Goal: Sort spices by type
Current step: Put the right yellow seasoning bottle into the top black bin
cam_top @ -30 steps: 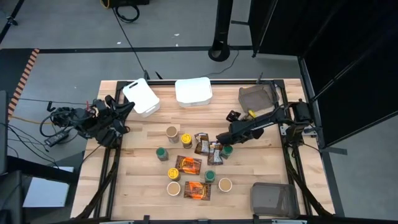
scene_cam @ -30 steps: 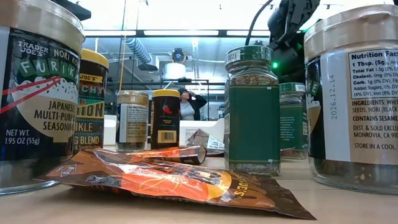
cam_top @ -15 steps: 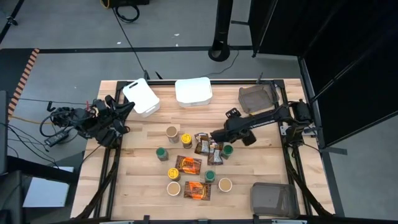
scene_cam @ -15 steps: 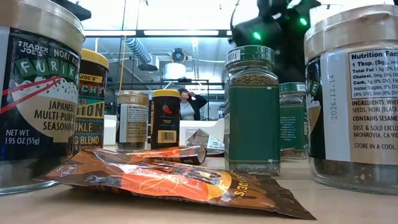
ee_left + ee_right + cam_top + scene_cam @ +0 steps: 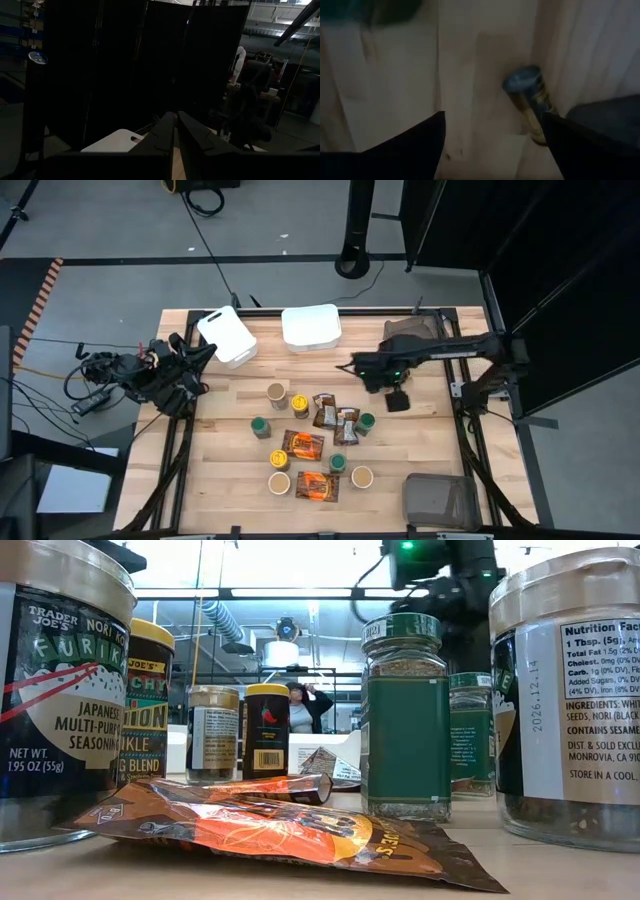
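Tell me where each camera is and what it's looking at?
High view: above the table, looking straight down; both arms show, right gripper near a green-lidded jar.
Low view: at tabletop height, facing the room past a green-lidded jar; an arm shows up top.
Left wrist view: on the left arm, facing dark curtains; its shut fingers show.
Right wrist view: looking down at the wood and a jar.
Shared: high and low views show the foil packet.

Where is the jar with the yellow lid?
In the high view, the yellow-lidded jar stands near the table's middle, between a tan-lidded jar and a foil packet.
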Available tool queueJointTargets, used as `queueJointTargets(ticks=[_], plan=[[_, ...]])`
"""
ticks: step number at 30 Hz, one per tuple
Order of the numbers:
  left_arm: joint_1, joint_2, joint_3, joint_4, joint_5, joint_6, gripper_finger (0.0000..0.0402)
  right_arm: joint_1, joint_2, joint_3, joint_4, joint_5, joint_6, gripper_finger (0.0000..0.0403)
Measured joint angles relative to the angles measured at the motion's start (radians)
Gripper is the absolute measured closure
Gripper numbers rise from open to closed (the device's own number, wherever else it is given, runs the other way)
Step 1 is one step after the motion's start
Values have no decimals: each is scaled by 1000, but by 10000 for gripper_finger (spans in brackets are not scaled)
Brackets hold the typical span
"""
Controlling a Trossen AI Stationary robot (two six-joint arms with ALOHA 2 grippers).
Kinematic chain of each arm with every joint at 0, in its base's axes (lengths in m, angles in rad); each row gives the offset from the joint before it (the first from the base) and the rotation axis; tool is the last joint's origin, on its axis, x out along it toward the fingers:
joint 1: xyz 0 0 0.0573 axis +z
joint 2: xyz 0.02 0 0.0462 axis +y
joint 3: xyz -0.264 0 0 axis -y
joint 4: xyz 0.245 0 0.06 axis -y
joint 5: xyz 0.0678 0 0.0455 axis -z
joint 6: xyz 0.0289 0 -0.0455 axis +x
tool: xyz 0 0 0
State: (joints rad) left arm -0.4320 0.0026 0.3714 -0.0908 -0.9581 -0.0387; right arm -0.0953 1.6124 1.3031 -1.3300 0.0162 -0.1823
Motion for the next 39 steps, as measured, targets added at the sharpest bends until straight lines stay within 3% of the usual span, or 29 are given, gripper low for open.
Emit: queueJointTargets(ticks=[8, 11, 20, 29, 39], plan=[[0, 0, 0, -4, 0, 0, 376, -9, -118, -219, 157, 44, -232, 77], [0, 0, 0, -4, 0, 0, 376, -17, -99, -258, 218, 125, -241, 76], [0, 0, 0, -6, -4, -22, 376, -110, 9, -330, 296, 161, -414, 79], [0, 0, 0, -7, -16, -34, 376, -241, 73, -348, 352, 147, -398, 105], [0, 0, 0, -10, -16, -45, 376, -238, 70, -331, 271, 44, -188, 190]])
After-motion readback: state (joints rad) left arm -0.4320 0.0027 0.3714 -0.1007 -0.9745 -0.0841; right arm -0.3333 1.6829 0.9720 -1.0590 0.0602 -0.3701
